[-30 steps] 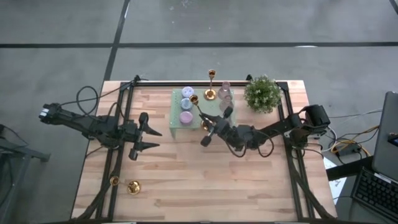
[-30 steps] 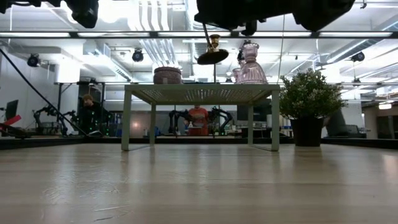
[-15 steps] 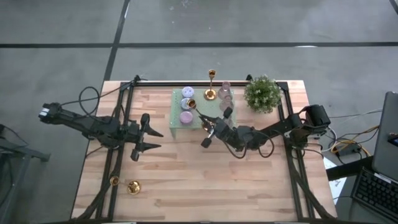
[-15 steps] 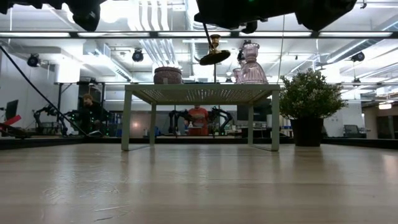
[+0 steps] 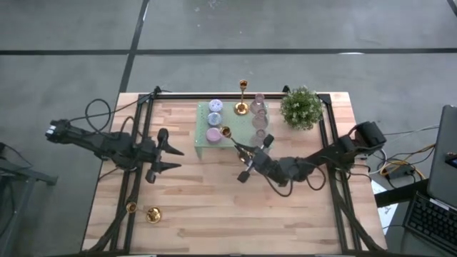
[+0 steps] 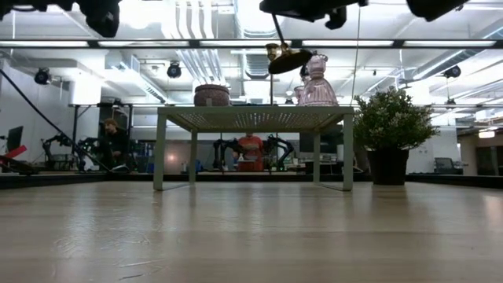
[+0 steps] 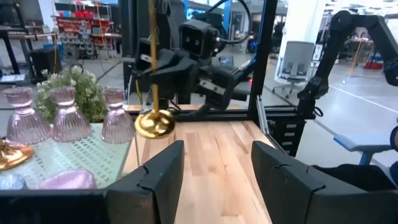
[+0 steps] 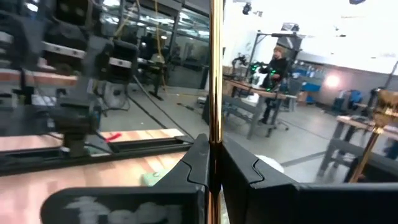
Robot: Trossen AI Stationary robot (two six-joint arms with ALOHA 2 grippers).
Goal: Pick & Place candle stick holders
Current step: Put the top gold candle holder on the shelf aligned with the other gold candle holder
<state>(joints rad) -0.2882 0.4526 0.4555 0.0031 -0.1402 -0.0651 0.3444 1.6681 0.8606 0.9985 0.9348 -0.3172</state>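
My right gripper [image 5: 245,160] is shut on a gold candle stick holder [image 5: 233,140] in the air just off the near side of the green stand [image 5: 203,140]. The holder's round base [image 6: 289,60] hangs above the stand's top level. A second holder [image 5: 242,97] stands on its base on the green stand, near its far edge. A third [image 5: 146,212] stands upright near the front left corner. My left gripper [image 5: 176,158] hovers open at the left, pointing level toward the stand, with nothing between its fingers. My right gripper pinches the holder's slim stem [image 8: 216,134] between its two fingers, above the base. The fingers come level from the table's right and lie across the stem. The holder is lifted clear, base [image 7: 154,123] down, its top leaning toward the table's left.
On the green stand sit pastel candles [image 5: 213,119] and pink glass holders [image 5: 259,118]. A potted plant [image 5: 300,107] stands at the far right. Black rails run along both table sides. People stand in the room beyond the table.
My right gripper has carried the holder toward the table's near edge and a little right, away from the green stand. The holder stays clear of everything, base down and tilted.
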